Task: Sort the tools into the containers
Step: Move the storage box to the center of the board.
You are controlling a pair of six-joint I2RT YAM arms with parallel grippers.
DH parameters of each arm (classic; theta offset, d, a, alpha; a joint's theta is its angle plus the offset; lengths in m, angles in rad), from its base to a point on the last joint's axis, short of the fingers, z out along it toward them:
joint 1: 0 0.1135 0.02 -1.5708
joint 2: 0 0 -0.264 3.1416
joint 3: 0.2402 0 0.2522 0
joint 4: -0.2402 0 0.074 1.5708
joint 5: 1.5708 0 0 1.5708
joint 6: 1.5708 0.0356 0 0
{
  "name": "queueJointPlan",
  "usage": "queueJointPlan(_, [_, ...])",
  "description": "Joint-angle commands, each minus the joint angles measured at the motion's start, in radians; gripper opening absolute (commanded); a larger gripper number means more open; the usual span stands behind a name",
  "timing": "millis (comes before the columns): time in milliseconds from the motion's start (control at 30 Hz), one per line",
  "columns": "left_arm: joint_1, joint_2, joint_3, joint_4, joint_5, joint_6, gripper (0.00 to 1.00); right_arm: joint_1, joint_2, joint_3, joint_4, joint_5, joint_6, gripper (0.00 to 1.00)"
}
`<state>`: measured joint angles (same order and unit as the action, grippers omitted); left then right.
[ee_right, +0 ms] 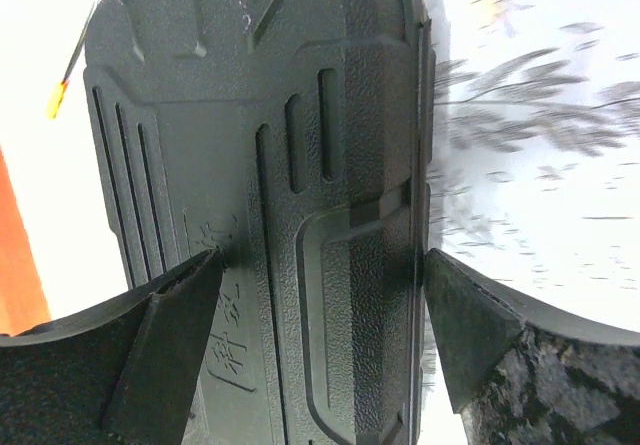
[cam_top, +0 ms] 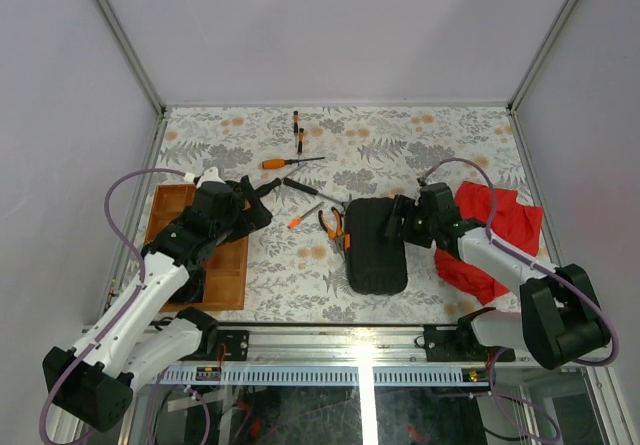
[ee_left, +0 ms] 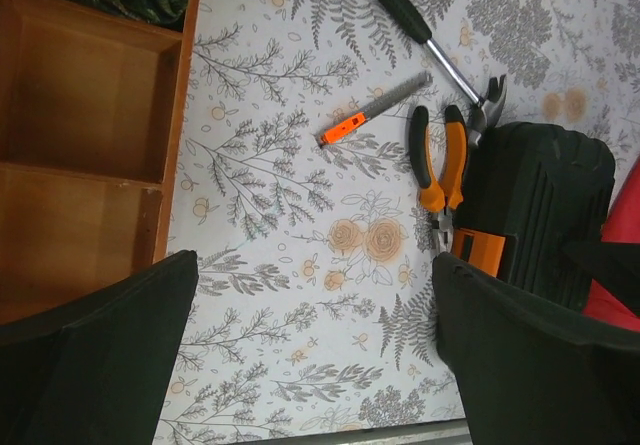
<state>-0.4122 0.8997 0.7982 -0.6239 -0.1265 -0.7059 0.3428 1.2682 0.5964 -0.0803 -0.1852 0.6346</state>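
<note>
Opening step, I judge: the shut tool case [cam_top: 375, 250] lies near-centre on the desk [cam_top: 430, 145]. The right gripper [ee_right: 320, 260] straddles its right edge, fingers wide, not yet clamped; the left gripper [ee_left: 312, 265] hovers open, empty. Next: pinch firmly, steady the case.

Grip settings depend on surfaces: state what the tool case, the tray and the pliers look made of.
Tool case: black moulded plastic, matte, judging by its grainy texture and pressed-in ribs.
Tray: wood, orange-brown, smooth finish; faint grain shows, though it could be veneered board.
Pliers: grey metal nose, probably steel; orange and black handle sleeves, likely rubbery plastic.
</note>
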Motion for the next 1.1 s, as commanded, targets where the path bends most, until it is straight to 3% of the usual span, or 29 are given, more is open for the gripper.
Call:
queueJointPlan(0, [0.006,0.000,-0.022,0.021,0.028,-0.013,1.00,0.100,0.027,-0.021,0.052,0.002,0.099,0.87])
queueJointPlan(267, [0.006,-0.015,-0.049,0.065,0.117,0.004,1.00,0.207,0.083,0.003,0.107,0.074,0.192,0.85])
queueJointPlan(633, [0.006,0.037,-0.086,0.102,0.217,-0.023,1.00,0.446,0.317,0.199,0.180,0.211,0.365,0.84])
queueJointPlan(1067, [0.005,0.113,-0.149,0.186,0.250,-0.021,1.00,0.468,0.282,0.185,0.118,0.300,0.339,0.84])
